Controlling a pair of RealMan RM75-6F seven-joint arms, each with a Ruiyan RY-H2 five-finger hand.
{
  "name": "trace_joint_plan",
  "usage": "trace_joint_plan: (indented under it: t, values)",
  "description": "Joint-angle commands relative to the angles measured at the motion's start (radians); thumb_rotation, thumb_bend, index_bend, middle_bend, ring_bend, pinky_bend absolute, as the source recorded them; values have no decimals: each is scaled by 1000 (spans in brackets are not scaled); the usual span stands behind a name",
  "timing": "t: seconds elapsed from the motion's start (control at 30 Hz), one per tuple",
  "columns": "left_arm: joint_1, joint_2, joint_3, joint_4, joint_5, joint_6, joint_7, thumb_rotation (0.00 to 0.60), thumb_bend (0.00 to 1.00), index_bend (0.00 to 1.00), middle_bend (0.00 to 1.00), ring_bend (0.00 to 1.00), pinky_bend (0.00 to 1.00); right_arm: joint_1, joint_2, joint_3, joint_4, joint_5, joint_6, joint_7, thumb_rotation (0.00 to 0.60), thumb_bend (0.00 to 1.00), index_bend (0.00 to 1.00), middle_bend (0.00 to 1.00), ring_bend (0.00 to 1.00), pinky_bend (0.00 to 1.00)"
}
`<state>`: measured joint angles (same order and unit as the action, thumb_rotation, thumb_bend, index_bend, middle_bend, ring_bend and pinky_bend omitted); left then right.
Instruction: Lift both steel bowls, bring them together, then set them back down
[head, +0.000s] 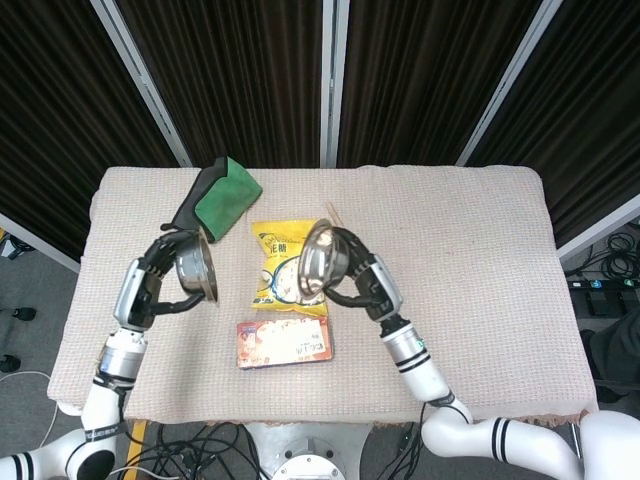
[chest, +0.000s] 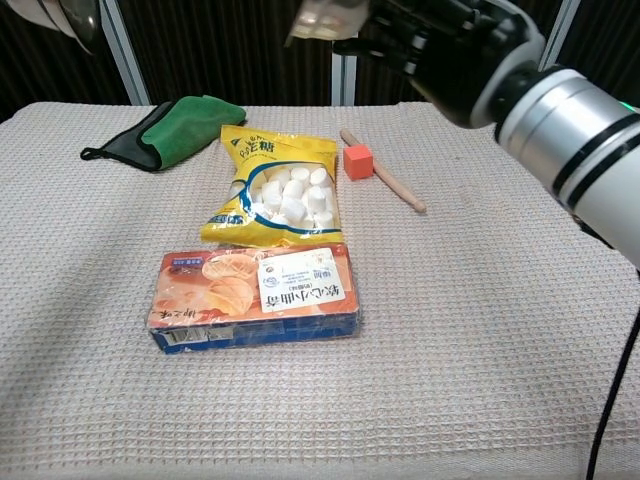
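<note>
Both steel bowls are up in the air, tipped on edge with their mouths turned toward each other. My left hand (head: 157, 277) grips the left bowl (head: 194, 267) above the table's left half; only its rim (chest: 70, 14) shows at the chest view's top left corner. My right hand (head: 358, 278) holds the right bowl (head: 320, 263) over the yellow snack bag (head: 290, 270); in the chest view this bowl (chest: 325, 18) and the right hand (chest: 440, 45) fill the top. A gap about as wide as the snack bag separates the two bowls.
A snack box (head: 284, 342) lies below the yellow bag (chest: 282, 195) on the beige cloth-covered table (head: 470, 230). A green and black cloth (head: 215, 197) sits at the back left. An orange cube (chest: 358, 160) and a wooden stick (chest: 384, 185) lie to the right of the bag.
</note>
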<state>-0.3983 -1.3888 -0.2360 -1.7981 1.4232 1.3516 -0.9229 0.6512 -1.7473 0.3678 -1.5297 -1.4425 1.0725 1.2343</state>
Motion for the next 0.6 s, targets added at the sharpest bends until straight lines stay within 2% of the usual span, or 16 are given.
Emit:
trace_joint_plan:
  t: [0.03, 0.2, 0.5, 0.6]
  values:
    - [-2, -4, 17, 16, 20, -11, 13, 600, 93, 395, 389, 318, 514, 77, 0, -14, 47, -69, -75, 77, 600, 278, 428, 394, 316, 443]
    - [-17, -11, 14, 32, 52, -8, 73, 600, 92, 397, 389, 326, 514, 139, -19, -24, 84, -71, -125, 76, 600, 292, 428, 391, 316, 443]
    - [-44, -19, 2, 3, 79, -1, 180, 600, 92, 399, 389, 327, 514, 228, -85, 25, 117, -23, -146, 49, 600, 293, 429, 388, 316, 444]
    - [-44, -31, 3, 1, 74, 7, 196, 600, 92, 399, 389, 327, 514, 237, -90, 25, 116, -16, -137, 37, 600, 294, 429, 388, 316, 444]
